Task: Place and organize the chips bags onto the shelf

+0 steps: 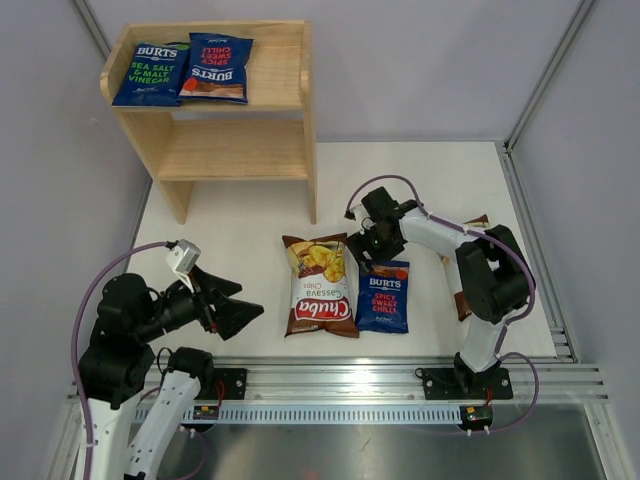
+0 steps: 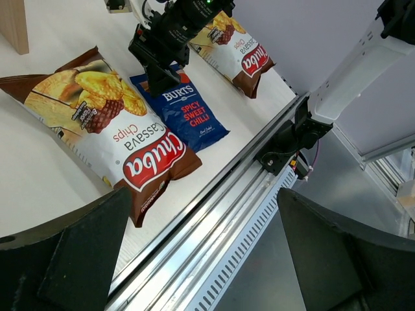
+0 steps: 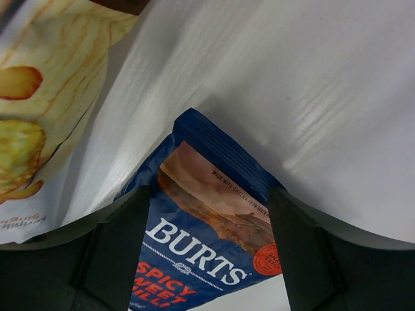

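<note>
On the shelf (image 1: 235, 150), at its top tier, two blue bags already lie flat side by side: the green-lettered bag (image 1: 152, 72) at the left end and a red-lettered bag (image 1: 220, 68) touching it on the right. There is room for one more toward the shelf's right panel, and the lower tier holds nothing that shows. In front of the shelf's left side, near the close edge of the surface (image 1: 220, 230), the left fingers (image 2: 84, 259) hang spread wide apart, released and holding nothing. Further right, just in front of the shelf's right panel, a large brown-and-white bag (image 1: 320, 285) lies flat. Just beside its right edge lies the third blue bag (image 1: 384, 296), also red-lettered. The right fingers (image 3: 113, 259) sit over the end of that bag nearer the shelf, one on each side of its crimped top. They are parted and not clenched on it; whether they touch it I cannot tell. Farthest right of the shelf, a second brown bag (image 2: 237, 45) lies flat, mostly hidden behind the right arm in the overhead view. So two of the five bags look placed and three are left. The step in hand seems to be picking up the blue bag, which would likely fill the open spot on the top tier, leaving the two brown bags for the lower tier
</note>
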Controlling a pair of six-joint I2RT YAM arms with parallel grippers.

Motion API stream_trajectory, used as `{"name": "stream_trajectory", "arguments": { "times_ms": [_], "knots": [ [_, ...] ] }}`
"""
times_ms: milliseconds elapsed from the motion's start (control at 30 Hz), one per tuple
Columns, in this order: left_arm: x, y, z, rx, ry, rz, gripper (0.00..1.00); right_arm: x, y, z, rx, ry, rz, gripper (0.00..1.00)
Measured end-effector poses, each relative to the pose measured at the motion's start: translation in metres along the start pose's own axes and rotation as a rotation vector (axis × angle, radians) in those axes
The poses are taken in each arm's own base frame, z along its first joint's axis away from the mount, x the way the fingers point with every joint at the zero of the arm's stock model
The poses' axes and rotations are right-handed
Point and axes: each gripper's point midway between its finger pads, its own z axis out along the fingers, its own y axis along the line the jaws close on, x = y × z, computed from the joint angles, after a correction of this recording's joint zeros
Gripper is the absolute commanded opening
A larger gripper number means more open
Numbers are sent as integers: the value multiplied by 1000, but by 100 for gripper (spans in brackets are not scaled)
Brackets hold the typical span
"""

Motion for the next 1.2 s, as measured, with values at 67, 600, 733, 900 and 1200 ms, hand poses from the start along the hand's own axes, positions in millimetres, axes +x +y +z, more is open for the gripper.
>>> {"name": "stream_trajectory", "arguments": {
  "times_ms": [67, 600, 733, 900, 1200],
  "knots": [
    [4, 3, 1, -3, 13, -5, 99, 4, -1, 9, 25, 26, -33, 80],
    [17, 6, 1, -2, 37, -11, 99, -21, -2, -6, 63, -101, -71, 84],
    [18, 5, 1, 0, 39, -11, 99, -31, -4, -5, 61, -106, -68, 84],
    [20, 3, 0, 10, 47, -9, 99, -16, -6, 24, 33, -26, -47, 80],
    [20, 3, 0, 10, 51, -10, 99, -15, -3, 29, 19, -76, 3, 35]
  ]
}}
